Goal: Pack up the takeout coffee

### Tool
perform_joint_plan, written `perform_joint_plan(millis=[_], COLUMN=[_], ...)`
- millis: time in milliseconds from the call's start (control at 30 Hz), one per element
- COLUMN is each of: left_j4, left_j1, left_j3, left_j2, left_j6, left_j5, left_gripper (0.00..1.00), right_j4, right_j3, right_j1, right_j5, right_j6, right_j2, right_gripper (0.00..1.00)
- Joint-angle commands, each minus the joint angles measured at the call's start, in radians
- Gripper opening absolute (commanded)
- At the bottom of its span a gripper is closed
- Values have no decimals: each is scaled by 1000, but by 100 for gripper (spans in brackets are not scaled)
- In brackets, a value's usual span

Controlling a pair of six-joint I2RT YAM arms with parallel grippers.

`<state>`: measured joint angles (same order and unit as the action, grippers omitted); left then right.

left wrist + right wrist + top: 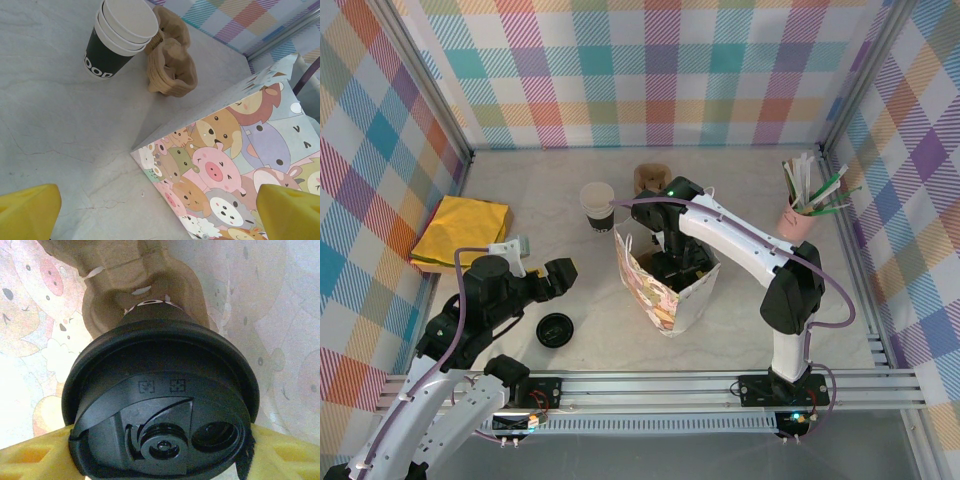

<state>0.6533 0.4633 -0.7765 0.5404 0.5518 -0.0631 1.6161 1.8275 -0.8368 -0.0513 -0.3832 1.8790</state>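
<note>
The takeout coffee (160,390) shows its round black lid from above in the right wrist view. It stands in a brown cardboard holder (125,280) inside the cartoon-animal paper bag (655,290). My right gripper (160,455) reaches down into the bag (280,315) and is shut on the cup, with a yellow finger (35,460) on either side of the lid. From above, the right gripper (682,262) is sunk in the bag's mouth. My left gripper (560,275) hangs open just left of the bag (240,150), its yellow fingertips (27,212) wide apart and nothing between them.
A stack of white cups with black bands (597,205) stands behind the bag, next to brown cardboard carriers (648,178). A loose black lid (554,329) lies at the front left. Yellow napkins (460,232) lie far left. A pink cup of stirrers (802,215) stands right.
</note>
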Motion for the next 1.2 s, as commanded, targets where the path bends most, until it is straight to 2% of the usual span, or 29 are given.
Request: perform_joint_plan(millis=[0,1167], left_j4=[-2,-4], left_j1=[1,1], left_j3=[2,5], left_j2=[-2,0], left_j6=[-23,-25], left_j5=[-17,-16], left_gripper=[100,100], right_j4=[81,82], right_j3=[4,35], right_j1=[5,5], right_j5=[14,21], right_j6=[4,10], right_j2=[6,28], right_gripper=[69,69])
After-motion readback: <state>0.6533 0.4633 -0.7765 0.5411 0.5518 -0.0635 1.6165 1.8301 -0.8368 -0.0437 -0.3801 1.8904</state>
